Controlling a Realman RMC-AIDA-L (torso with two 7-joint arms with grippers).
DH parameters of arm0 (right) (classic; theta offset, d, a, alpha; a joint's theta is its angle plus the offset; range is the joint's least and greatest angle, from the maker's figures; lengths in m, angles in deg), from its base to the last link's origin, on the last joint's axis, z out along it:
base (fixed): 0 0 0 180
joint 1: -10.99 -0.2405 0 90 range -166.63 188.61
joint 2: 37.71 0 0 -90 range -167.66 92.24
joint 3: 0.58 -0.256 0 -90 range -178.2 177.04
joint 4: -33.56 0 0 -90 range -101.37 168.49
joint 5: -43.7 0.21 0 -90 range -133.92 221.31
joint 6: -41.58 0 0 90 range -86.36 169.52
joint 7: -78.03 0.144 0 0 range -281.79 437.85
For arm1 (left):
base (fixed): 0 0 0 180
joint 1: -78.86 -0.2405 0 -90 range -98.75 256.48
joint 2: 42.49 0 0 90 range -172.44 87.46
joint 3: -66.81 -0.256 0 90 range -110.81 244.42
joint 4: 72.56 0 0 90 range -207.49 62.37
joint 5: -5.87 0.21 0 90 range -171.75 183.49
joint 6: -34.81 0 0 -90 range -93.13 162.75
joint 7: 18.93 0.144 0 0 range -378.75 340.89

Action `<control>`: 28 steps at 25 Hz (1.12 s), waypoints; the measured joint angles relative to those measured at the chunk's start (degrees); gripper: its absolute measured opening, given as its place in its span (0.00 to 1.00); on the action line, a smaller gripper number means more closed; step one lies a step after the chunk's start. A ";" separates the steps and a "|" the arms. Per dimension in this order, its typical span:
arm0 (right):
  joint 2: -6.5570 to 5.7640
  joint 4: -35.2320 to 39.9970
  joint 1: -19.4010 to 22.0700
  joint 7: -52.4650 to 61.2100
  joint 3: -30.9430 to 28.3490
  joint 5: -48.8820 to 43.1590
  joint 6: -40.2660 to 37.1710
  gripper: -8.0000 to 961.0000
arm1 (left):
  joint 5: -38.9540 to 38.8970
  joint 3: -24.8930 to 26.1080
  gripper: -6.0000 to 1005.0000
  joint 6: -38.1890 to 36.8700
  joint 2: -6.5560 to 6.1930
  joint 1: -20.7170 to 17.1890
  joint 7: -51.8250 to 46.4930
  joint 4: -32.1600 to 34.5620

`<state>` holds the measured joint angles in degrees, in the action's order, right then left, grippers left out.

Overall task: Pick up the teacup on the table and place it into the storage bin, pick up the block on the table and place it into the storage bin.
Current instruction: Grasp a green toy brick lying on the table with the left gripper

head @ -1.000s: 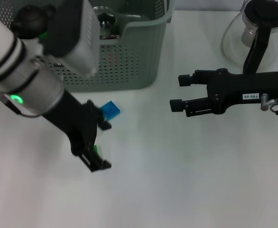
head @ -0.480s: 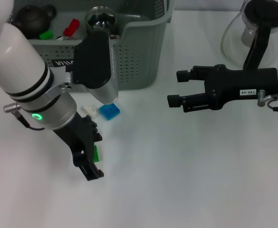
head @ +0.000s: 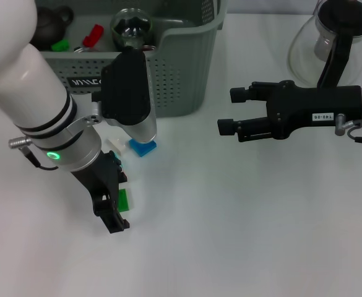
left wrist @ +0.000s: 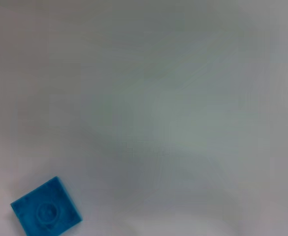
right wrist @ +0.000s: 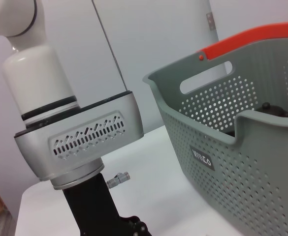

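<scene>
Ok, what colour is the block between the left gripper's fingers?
Green, seen best in the head view.

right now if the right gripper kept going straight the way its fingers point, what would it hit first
Probably the left arm's wrist housing, beside the storage bin. The right gripper points across bare table; relative height is unclear, so it might pass clear.

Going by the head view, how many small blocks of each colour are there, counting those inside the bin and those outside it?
green blocks: 2, one outside the bin, one inside
blue block: 1, outside
white block: 1, outside
red block: 1, inside
Total: 5
</scene>
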<state>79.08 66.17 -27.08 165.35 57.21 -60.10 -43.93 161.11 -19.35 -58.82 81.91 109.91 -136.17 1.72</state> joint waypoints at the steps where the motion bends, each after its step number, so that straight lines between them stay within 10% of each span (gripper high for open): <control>1: -0.01 0.00 -0.03 -0.03 0.00 0.00 0.01 0.98 | 0.03 -0.03 0.94 0.19 0.03 0.01 -0.02 -0.10; 28: -0.16 0.00 0.05 -0.32 -0.13 0.10 0.27 0.98 | -0.32 -3.13 0.94 -0.02 0.14 0.01 0.20 0.58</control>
<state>78.92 66.17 -27.03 165.04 57.07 -60.01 -43.67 160.79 -22.48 -58.84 82.05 109.92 -135.98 2.30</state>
